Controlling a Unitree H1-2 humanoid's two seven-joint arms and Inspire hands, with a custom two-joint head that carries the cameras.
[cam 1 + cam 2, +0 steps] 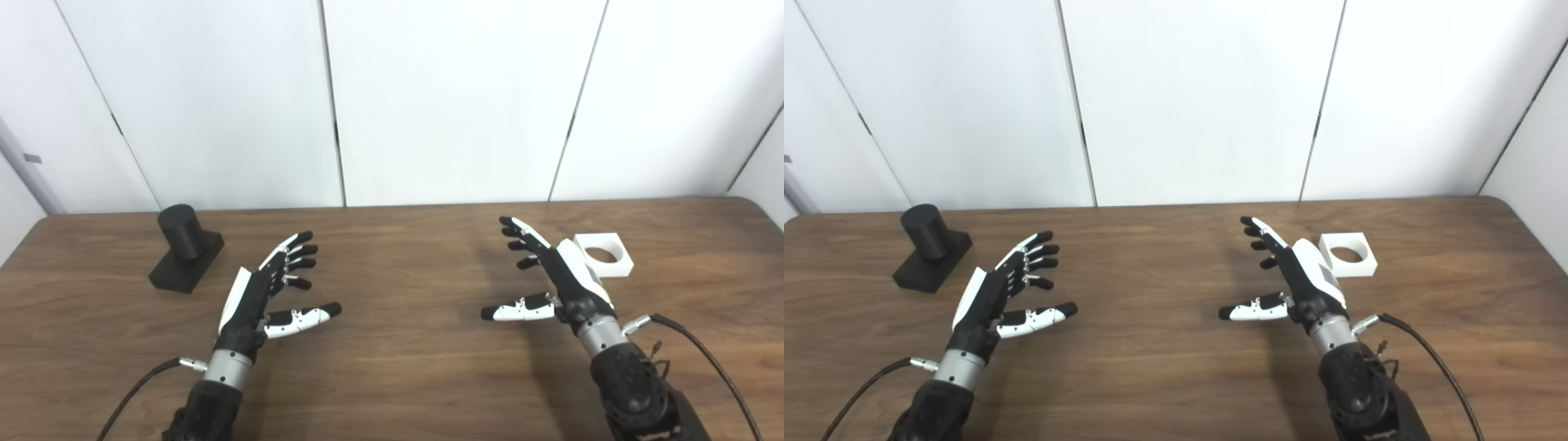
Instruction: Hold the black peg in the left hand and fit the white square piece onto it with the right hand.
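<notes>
The black peg (182, 233), a short cylinder on a flat black base, stands on the wooden table (398, 367) at the far left. My left hand (269, 288) hovers to its right, fingers spread, holding nothing, a hand's width away from the peg. The white square piece (603, 254) with a round hole lies flat at the right. My right hand (551, 275) is open just left of it, its back partly covering the piece's near left corner. Both thumbs point inward toward the table's middle.
White wall panels (429, 98) rise directly behind the table's far edge. Black cables (704, 355) trail from both wrists toward the near edge. The table's rounded right corner (1513, 205) lies beyond the white piece.
</notes>
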